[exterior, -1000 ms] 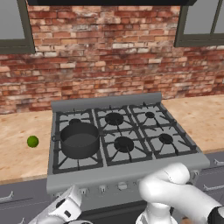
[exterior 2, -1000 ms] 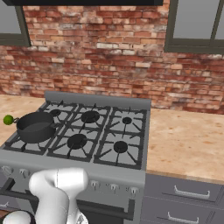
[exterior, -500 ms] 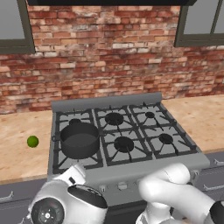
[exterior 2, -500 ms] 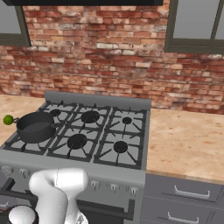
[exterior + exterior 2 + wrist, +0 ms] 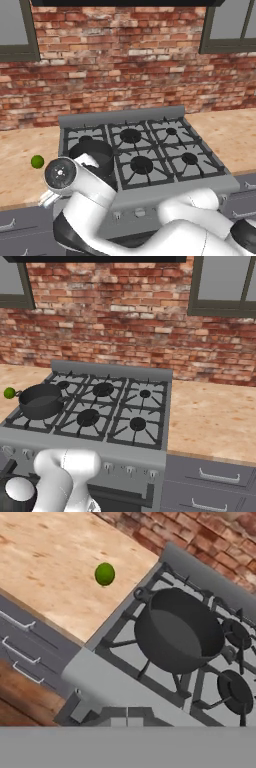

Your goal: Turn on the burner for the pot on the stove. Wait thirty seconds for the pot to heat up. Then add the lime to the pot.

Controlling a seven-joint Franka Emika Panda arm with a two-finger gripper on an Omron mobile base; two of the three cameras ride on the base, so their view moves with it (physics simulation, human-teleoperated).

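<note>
Brick backs a wooden counter [image 5: 20, 150] with the stove [image 5: 145, 182] set into it. Raised near the stove's front left corner, the gripper is closed on nothing, probably placed there to reach for the lime. Nearest it, the pot [image 5: 177, 629] sits empty on the front-left burner grate. Beyond, the lime [image 5: 105, 573] waits on the counter, apart from the pot.

A bright green lime [image 5: 104, 573] lies on a speckled tan counter [image 5: 60, 572] beside a grey stove [image 5: 150, 192] with dark grates, a dark grey pot [image 5: 177, 632], before a red-brown brick wall [image 5: 120, 60].
</note>
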